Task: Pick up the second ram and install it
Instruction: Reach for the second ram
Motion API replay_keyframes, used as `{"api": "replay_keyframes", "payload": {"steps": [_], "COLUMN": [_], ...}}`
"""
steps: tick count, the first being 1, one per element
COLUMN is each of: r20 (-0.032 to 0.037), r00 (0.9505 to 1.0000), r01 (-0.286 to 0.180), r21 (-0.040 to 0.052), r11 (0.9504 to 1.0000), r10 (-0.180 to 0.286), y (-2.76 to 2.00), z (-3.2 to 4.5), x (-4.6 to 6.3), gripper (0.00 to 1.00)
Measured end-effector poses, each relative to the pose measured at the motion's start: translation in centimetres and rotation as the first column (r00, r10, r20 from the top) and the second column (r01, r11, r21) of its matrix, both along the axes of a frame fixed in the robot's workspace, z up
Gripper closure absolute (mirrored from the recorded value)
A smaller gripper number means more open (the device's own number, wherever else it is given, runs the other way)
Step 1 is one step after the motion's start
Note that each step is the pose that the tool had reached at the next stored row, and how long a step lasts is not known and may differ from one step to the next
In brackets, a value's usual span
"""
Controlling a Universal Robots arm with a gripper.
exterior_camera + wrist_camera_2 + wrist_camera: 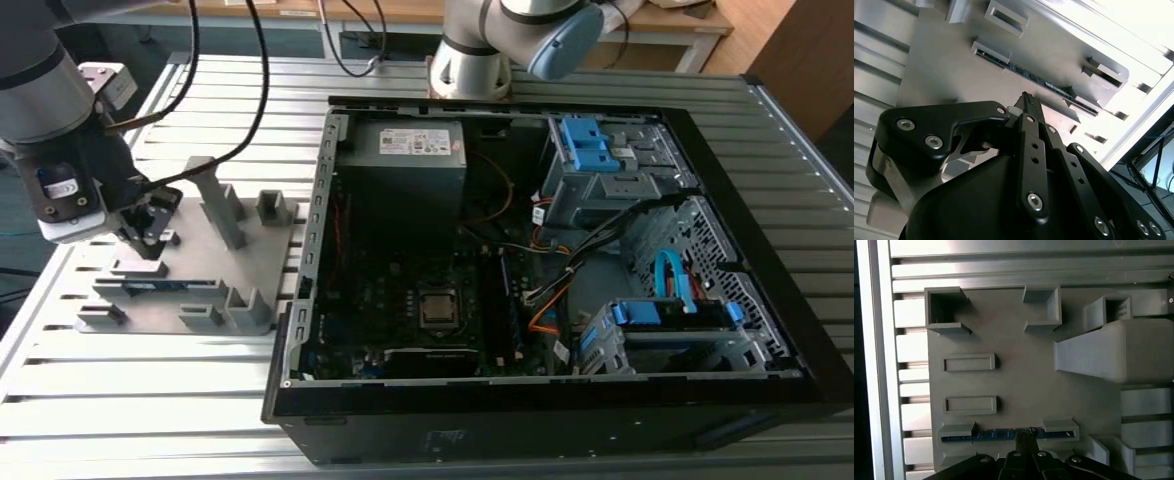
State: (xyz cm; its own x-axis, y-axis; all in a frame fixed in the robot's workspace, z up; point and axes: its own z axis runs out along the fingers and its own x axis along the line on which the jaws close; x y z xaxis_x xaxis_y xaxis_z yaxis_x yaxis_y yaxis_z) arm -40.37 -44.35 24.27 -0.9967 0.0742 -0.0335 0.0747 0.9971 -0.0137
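The second ram (158, 285) is a thin blue stick standing on edge in two holders of the grey fixture plate (187, 250), at the exterior view's left. Both wrist views show it too, as the ram (994, 434) on the plate (1019, 385) and as the ram (1039, 80). My gripper (147, 243) hangs just above the stick's middle. Its black fingertips (1027, 100) are pressed together with nothing between them. In the first wrist view the gripper (1027, 432) overlaps the stick's middle.
An open computer case (747, 230) lies to the exterior view's right of the fixture, with motherboard (400, 290), power supply (407, 155), cables and blue drive brackets (587, 140). A tall grey post (220, 200) and several small blocks rise from the plate. The table (134, 400) is slatted metal.
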Motion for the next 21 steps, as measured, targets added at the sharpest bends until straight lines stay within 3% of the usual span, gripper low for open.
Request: {"api": "replay_keyframes", "payload": {"steps": [9,16,21], "r20": [-0.0003,-0.0101,-0.0102], "r00": [1.0,0.9997,0.9997], "r01": [-0.003,-0.023,-0.024], "r21": [0.0,0.0001,0.0001], "r11": [1.0,0.9997,0.9997], "r10": [0.003,0.023,0.024], "y": [-0.14,-0.49,-0.51], "z": [-1.63,-2.9,-3.05], "x": [-0.2,-0.5,-0.6], "gripper": [0.9,0.9,0.9]}}
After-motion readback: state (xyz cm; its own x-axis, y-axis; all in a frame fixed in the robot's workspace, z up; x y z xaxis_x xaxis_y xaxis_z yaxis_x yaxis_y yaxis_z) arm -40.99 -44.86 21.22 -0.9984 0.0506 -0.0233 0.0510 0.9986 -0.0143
